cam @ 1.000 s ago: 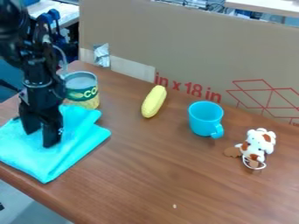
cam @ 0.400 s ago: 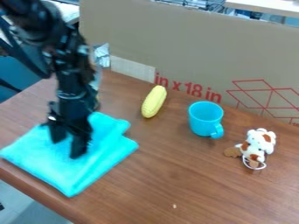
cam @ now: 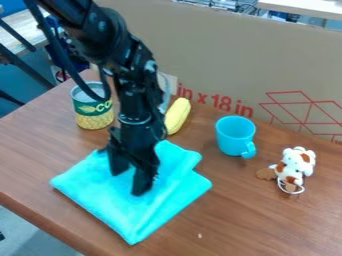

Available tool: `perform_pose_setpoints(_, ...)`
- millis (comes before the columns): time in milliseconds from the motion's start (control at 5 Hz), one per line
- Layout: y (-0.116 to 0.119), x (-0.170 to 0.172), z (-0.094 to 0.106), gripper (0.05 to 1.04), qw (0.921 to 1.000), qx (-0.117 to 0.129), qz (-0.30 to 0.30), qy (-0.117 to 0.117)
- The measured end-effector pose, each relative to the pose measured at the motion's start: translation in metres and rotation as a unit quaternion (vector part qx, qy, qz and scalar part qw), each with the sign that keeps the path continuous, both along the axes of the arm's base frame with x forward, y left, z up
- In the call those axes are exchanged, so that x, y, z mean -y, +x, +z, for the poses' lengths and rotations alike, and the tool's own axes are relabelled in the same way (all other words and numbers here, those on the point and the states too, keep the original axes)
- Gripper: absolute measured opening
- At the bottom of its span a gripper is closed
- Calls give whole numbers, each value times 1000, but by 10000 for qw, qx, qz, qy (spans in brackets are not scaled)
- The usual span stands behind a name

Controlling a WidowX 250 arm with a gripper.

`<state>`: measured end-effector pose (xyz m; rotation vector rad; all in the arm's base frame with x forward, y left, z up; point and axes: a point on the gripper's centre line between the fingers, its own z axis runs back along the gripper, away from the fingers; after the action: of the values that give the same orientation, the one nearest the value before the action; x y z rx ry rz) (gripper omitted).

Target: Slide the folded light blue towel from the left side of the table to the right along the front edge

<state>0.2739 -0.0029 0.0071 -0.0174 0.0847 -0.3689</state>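
Observation:
Over the middle of the folded cyan cloth [cam: 127,216] is my gripper [cam: 129,184], pointing down with its two fingers apart and their tips at the cloth. Some of the cloth shows between the fingers. The cloth lies flat near the table's front left edge, its layers offset along the right side. Behind the arm, the yellow corn [cam: 177,116] is partly hidden on its left side.
A corn can [cam: 93,114] stands behind the cloth on the left. To the right are a blue mug [cam: 234,136] and a white-and-brown plush toy [cam: 294,167]. Cardboard [cam: 227,55] walls off the table's back.
My gripper and the cloth have shifted together to the right and toward the camera. The can, which the arm hid earlier, shows again. The corn is now partly covered by the arm.

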Motion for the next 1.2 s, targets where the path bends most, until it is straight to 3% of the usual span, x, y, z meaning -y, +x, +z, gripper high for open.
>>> perform_pose_setpoints(200, 3, 21, -1, 1001, 9992, -90, 251, -295)
perform_pose_setpoints(600, 1, 52, 0, 1001, 9985, -207, 229, -459)
perform_pose_setpoints(800, -11, 60, 4, 1001, 9986, -222, 189, -444)
perform_pose_setpoints(1000, -18, 55, 15, 1001, 9984, 57, 221, -517)
perform_pose_setpoints(1200, -23, 41, 38, 1001, 9979, 266, 425, -419)
